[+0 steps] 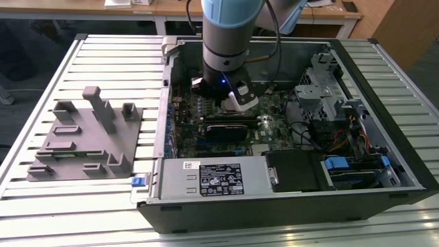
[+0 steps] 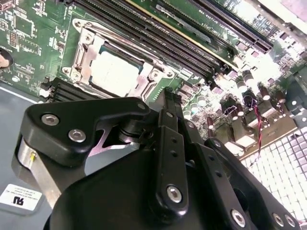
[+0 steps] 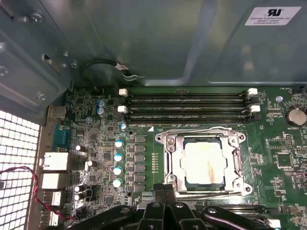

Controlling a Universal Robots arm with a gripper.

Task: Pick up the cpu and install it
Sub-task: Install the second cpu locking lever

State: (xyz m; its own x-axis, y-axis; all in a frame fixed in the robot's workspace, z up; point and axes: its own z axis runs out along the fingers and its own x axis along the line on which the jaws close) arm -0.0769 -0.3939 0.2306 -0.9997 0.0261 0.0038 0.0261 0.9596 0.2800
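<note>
Gripper (image 3: 165,191) poised inside the open case (image 1: 384,56), above the motherboard (image 3: 96,143); its two fingers meet at the tips, closed on nothing. The cpu (image 3: 204,163), pale and square with no long axis, lies seated flat within the socket frame (image 3: 168,148), apart from the fingertips. In the first wrist view it lies toward 1 o'clock of the fingertips; in the second wrist view, cpu (image 2: 115,73) toward 10 o'clock. Memory slots (image 3: 187,108) run just beyond the socket.

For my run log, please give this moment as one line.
cpu: seated in socket | claw: shut, empty, beside socket | arm: inside computer case
</note>
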